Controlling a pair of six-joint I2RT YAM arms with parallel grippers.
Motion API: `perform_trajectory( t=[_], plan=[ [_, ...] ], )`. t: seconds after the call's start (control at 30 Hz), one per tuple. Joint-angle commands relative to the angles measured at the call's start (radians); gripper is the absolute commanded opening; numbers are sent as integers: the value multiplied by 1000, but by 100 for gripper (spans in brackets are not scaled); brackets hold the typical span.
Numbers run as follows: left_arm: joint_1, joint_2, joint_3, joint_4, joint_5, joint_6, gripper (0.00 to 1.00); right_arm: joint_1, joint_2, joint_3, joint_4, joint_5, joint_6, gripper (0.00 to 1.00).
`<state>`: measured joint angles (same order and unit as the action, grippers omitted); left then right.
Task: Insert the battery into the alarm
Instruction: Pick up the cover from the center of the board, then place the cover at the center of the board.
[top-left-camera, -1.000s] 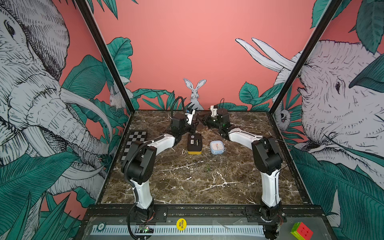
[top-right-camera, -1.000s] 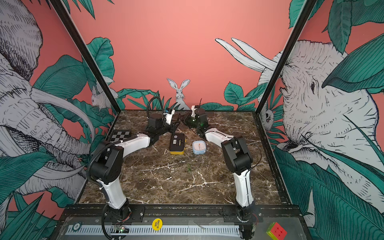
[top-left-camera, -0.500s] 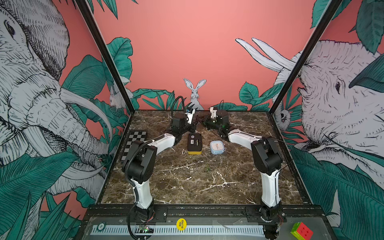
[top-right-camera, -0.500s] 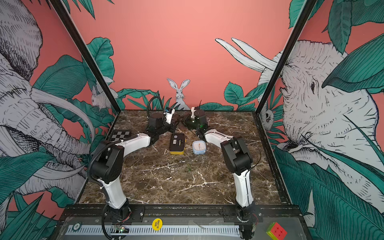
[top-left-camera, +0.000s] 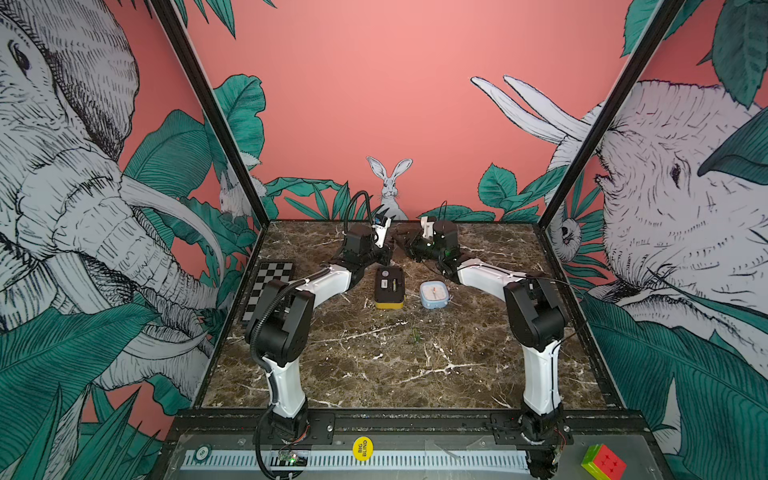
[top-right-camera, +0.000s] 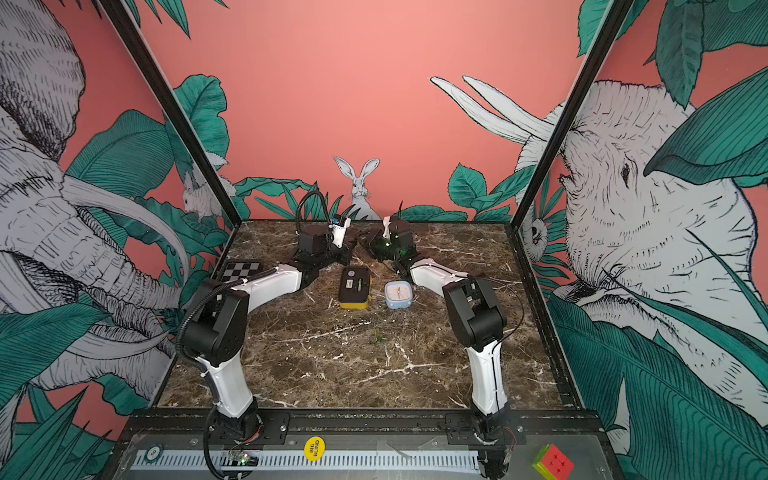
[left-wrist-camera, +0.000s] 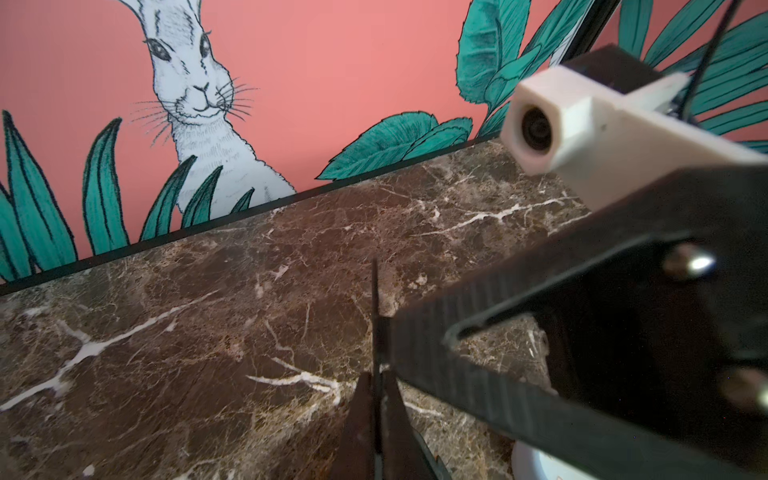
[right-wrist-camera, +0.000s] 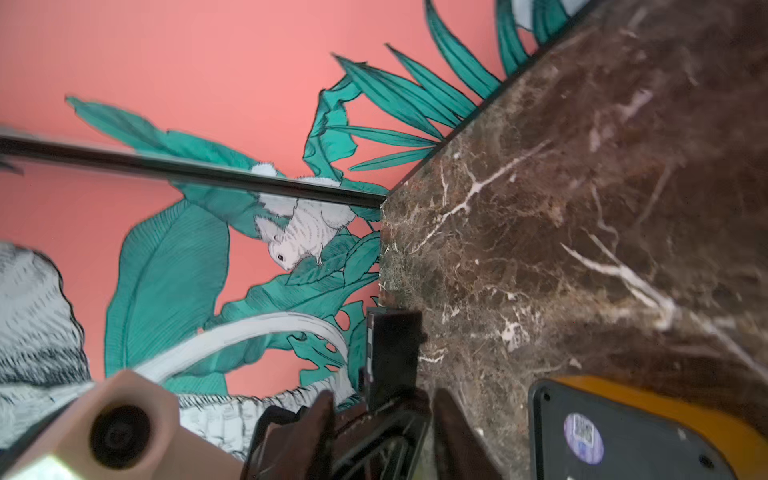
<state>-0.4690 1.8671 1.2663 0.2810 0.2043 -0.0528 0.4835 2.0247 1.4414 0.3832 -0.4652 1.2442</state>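
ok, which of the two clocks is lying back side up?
The black-and-yellow alarm: black back panel faces up. The small blue clock beside it shows its white dial.

Bright, even light, soft shadows on the worktop (top-left-camera: 374, 365); top views sharp, wrist views blurred close up, right one smeared

Both arms reach to the far middle of the marble surface (top-left-camera: 374, 365). There the left claw (top-left-camera: 387, 248) and right claw (top-left-camera: 404, 249) nearly meet, perhaps touching; their jaws are too small to read. Just nearer lies a black-and-yellow alarm (top-left-camera: 389, 287), back up, with a pale blue clock (top-left-camera: 434, 295) beside it. A checkerboard (top-left-camera: 269, 291) lies by the left wall.
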Motion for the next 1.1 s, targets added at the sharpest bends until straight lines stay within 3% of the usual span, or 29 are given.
perform_trajectory(
  t=[0.0,0.23,0.5,0.87,1.07],
  plan=[
    [-43,15,70,-113,-110,79,0,-72,-129,-17,-178,72,-147,58],
    [-155,110,170,-230,-386,145,0,-199,-294,-78,-457,169,-370,64],
    [-297,304,330,-310,-599,214,0,-279,-393,-123,-656,194,-579,65],
    [-349,519,604,-508,-735,291,0,-292,-412,-194,-690,152,-663,65],
    [-355,522,600,-573,-760,292,0,-292,-368,-212,-644,117,-645,65]
  ],
)
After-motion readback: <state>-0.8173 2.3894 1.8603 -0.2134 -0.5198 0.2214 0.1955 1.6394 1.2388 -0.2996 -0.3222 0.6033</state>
